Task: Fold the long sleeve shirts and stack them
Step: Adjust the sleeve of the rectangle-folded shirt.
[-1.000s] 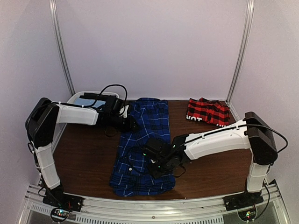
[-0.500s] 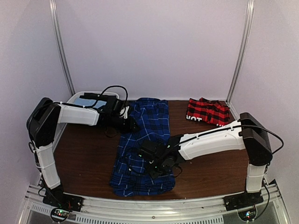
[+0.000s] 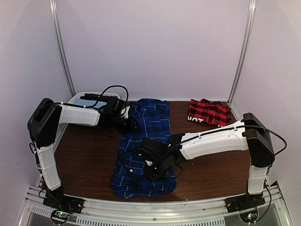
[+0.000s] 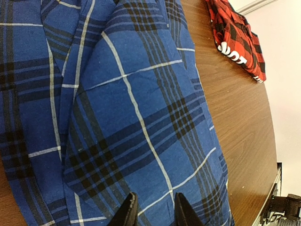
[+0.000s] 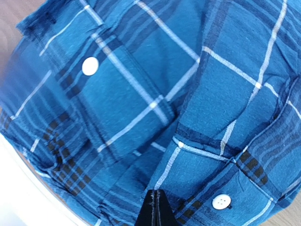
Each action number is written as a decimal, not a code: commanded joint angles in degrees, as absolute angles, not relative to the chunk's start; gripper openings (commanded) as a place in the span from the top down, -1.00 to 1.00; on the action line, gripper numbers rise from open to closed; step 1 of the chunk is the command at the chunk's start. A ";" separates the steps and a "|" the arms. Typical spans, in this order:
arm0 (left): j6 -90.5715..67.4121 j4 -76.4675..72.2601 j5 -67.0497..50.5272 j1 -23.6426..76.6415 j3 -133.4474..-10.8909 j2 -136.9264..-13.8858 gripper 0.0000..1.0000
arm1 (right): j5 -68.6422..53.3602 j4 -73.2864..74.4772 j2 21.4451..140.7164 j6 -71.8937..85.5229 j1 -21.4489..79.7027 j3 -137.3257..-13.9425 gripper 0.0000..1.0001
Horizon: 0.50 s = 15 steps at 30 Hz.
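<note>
The dark blue plaid long sleeve shirt [image 3: 149, 129] lies lengthwise down the middle of the brown table [image 3: 84, 160]. My left gripper [image 3: 135, 125] rests at its upper left edge; in the left wrist view the gripper [image 4: 155, 213] stands open, with flat blue cloth [image 4: 131, 108] showing between the fingertips. My right gripper [image 3: 148, 168] is on the shirt's lower part. Its fingers [image 5: 157, 209] are pressed together on a raised fold of the buttoned blue fabric [image 5: 155, 94]. The red-and-black check shirt [image 3: 209, 112] lies bunched at the back right, also visible in the left wrist view [image 4: 235, 35].
A white bin [image 3: 79, 97] holding light blue cloth [image 3: 86, 102] stands at the back left, behind the left arm. Pale walls with metal poles [image 3: 62, 52] close in the back and sides. A metal rail [image 3: 155, 207] runs along the near edge.
The right gripper has closed its jaws on the blue shirt's fabric and shifted a little left over the shirt's lower part. The left arm has stayed put.
</note>
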State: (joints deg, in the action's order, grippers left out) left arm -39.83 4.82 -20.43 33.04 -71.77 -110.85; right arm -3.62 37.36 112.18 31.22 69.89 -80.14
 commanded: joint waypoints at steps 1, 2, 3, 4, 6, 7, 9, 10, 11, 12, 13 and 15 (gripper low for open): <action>-38.52 4.21 -21.69 32.61 -74.14 -112.56 0.44 | -6.91 35.78 110.40 30.83 70.21 -80.33 0.85; -38.42 4.21 -21.84 32.61 -74.44 -112.80 0.44 | -6.72 35.88 110.20 30.92 70.06 -80.36 0.72; -38.37 4.21 -21.92 32.61 -74.92 -113.30 0.44 | -6.48 35.81 109.84 31.09 69.79 -80.37 0.57; -38.26 4.23 -22.10 32.61 -75.39 -113.78 0.44 | -6.38 35.59 109.29 31.15 69.52 -80.34 0.47; -38.00 4.14 -22.34 32.61 -76.51 -114.62 0.44 | -6.30 34.80 107.62 31.22 68.54 -79.88 0.31; -37.91 4.18 -22.14 32.61 -77.07 -115.20 0.44 | -6.21 34.20 106.47 31.40 68.07 -79.40 0.27; -37.71 4.20 -21.93 32.61 -78.54 -116.54 0.44 | -6.61 31.86 104.03 31.97 66.21 -77.47 0.26; -37.69 4.17 -21.74 32.61 -79.34 -117.38 0.43 | -7.25 30.04 102.86 32.37 65.19 -75.92 0.26; -37.69 4.32 -21.54 32.54 -80.22 -118.37 0.43 | -8.29 28.23 101.96 32.73 64.31 -74.41 0.27; -37.64 4.51 -21.24 32.40 -81.08 -119.34 0.43 | -9.40 26.49 101.11 33.08 63.48 -73.09 0.28; -37.67 4.64 -21.19 32.16 -81.99 -120.34 0.43 | -10.33 24.41 100.47 33.45 62.76 -71.59 0.30; -37.70 4.60 -21.04 31.71 -83.67 -122.31 0.44 | -12.13 20.06 99.52 34.64 61.38 -68.63 0.37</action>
State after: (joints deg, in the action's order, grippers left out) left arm -38.83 4.89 -21.26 32.91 -80.01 -118.78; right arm -8.54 29.34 102.26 32.14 64.01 -73.65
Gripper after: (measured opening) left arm 0.282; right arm 0.342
